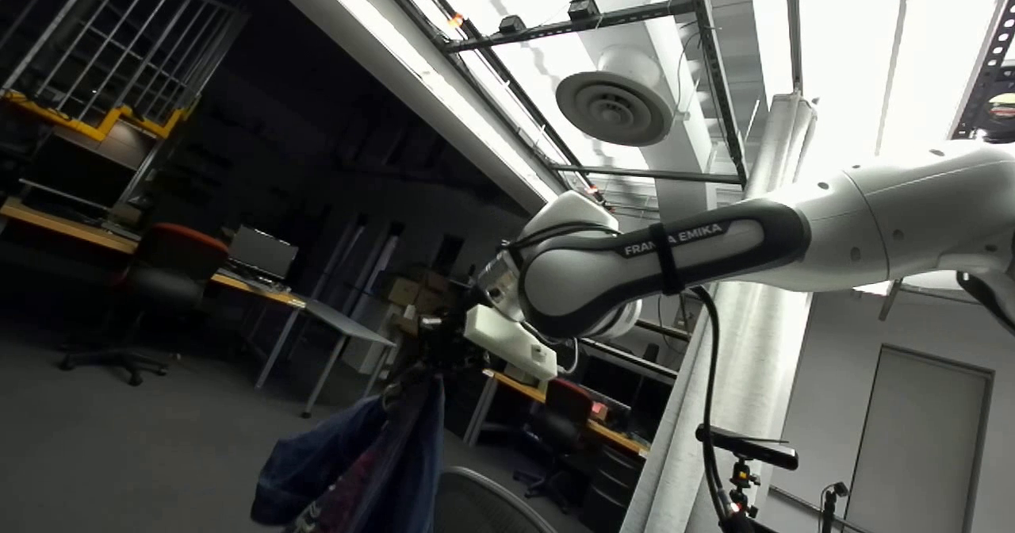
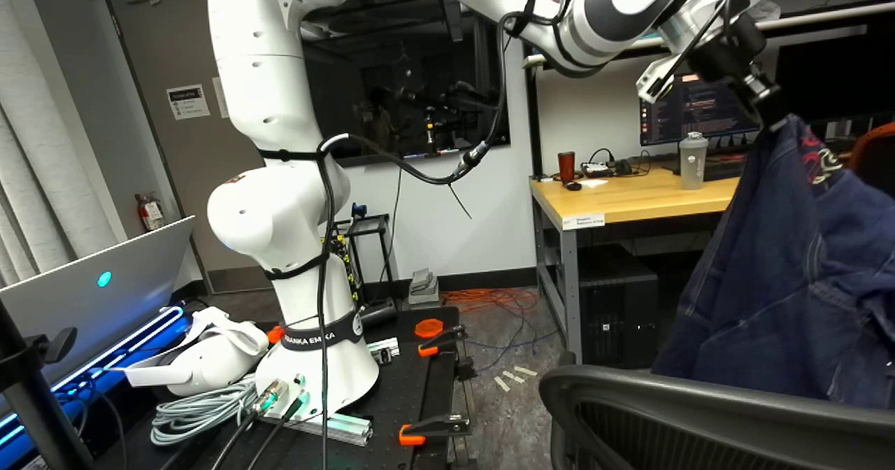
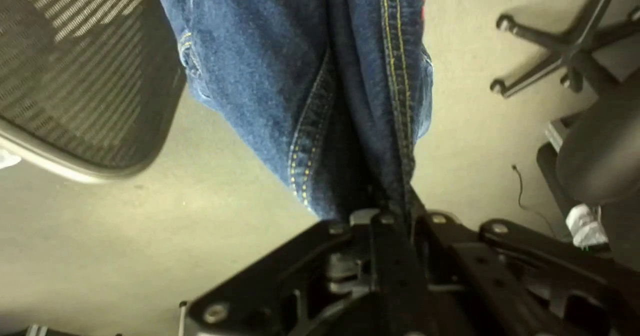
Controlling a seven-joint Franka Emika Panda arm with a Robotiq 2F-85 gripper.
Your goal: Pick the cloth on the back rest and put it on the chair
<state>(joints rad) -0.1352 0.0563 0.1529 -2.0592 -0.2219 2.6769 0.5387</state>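
Observation:
The cloth is dark navy denim with yellow stitching and a patch of red. It hangs in loose folds from my gripper in both exterior views (image 1: 416,454) (image 2: 762,288) and fills the upper middle of the wrist view (image 3: 265,51). My gripper (image 2: 775,117) is shut on its top end; the fingertips are partly hidden by fabric in the wrist view (image 3: 400,208). The chair has a dark mesh back rest with a curved rim (image 2: 699,392), also in the wrist view (image 3: 95,91). The cloth's lower part is hidden behind that rim; I cannot tell whether they touch.
A wooden desk (image 2: 636,201) with a shaker bottle (image 2: 693,162) and a monitor stands behind the cloth. Another chair's wheeled base (image 3: 575,46) is on the floor at right in the wrist view. A camera on a stand (image 1: 745,447) is below the arm.

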